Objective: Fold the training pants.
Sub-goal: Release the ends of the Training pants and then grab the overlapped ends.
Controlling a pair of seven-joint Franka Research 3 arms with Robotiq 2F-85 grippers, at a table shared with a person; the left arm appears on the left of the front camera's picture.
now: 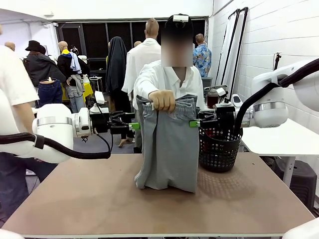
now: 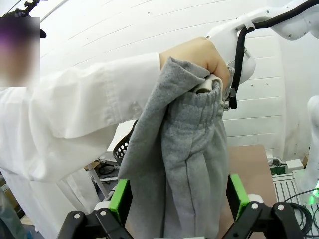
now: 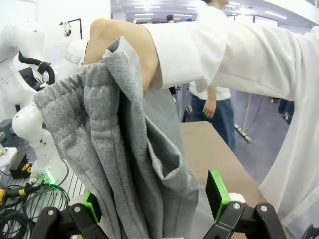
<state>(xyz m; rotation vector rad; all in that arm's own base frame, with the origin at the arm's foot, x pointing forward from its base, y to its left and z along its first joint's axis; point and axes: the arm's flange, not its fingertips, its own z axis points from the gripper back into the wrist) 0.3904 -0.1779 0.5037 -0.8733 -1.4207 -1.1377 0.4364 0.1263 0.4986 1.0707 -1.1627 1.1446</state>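
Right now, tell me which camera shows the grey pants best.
The front view: it shows the pants whole, from the waistband in the person's hand down to the table. The wrist views show close fabric between the open fingers of the left gripper and the right gripper.

Grey training pants (image 1: 167, 149) hang upright — hem bunched on tabletop

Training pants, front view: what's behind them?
The person in a white shirt, whose hand grips the waistband. The pants hide the person's lower body and part of the far edge of the table.
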